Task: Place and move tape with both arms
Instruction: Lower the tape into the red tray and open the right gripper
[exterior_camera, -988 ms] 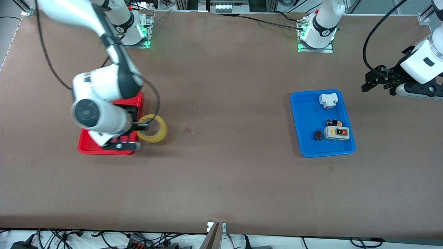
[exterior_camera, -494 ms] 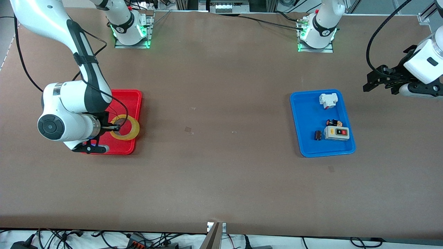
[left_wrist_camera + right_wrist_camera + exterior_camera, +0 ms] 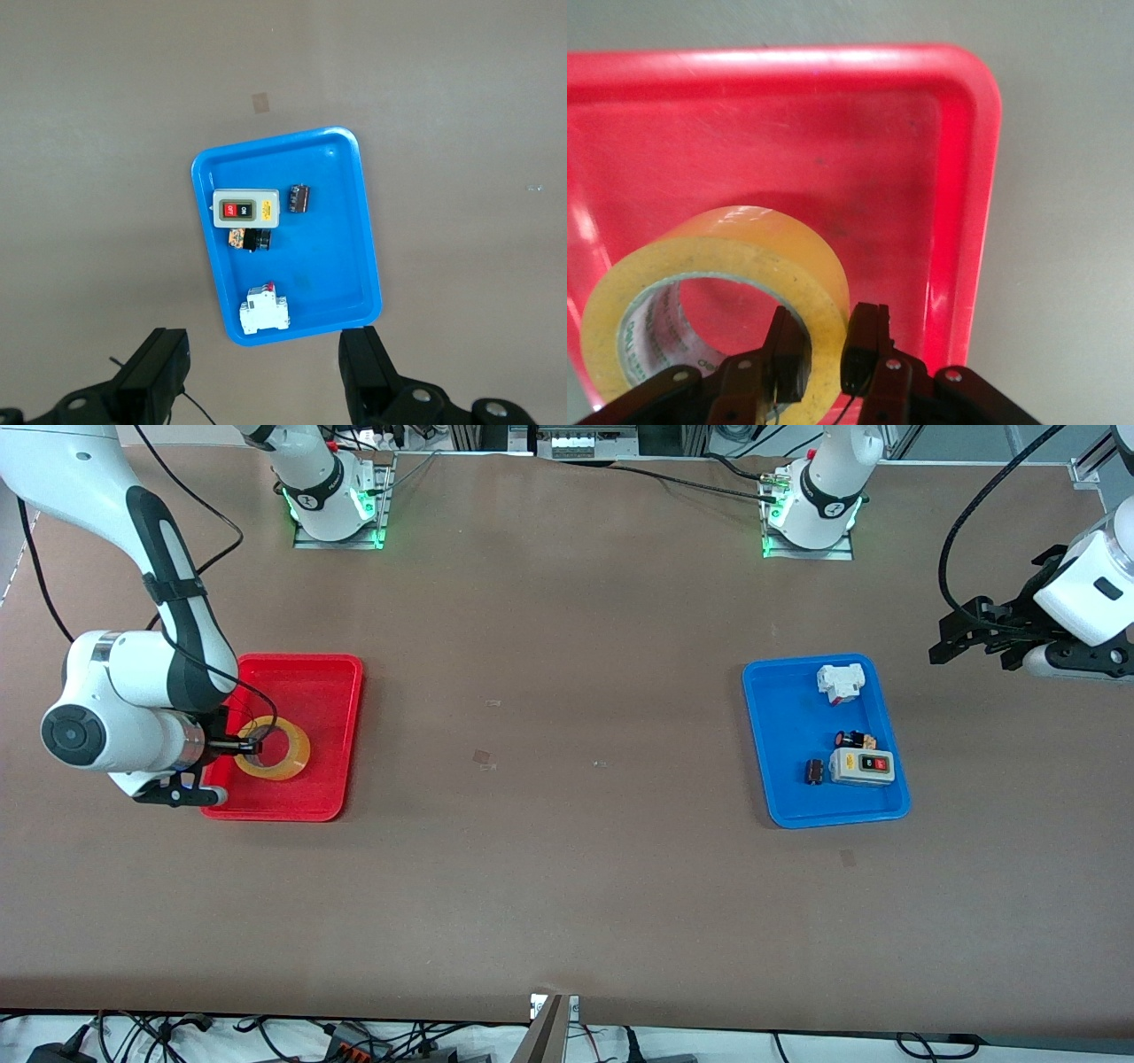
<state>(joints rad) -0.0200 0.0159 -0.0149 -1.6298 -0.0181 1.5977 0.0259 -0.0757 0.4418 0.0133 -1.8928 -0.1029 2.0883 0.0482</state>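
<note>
R wrist: tape wall pinched.

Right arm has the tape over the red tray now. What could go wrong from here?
1. The right gripper pinches only the tape's wall, one finger inside the ring; the roll could twist or swing in that grip.
2. It hangs over the middle of the red tray; lowering it off to one side could catch the rim or tip the tray.
3. The left gripper waits open, off beside the blue tray, so it cannot help if the roll rolls away.
</note>
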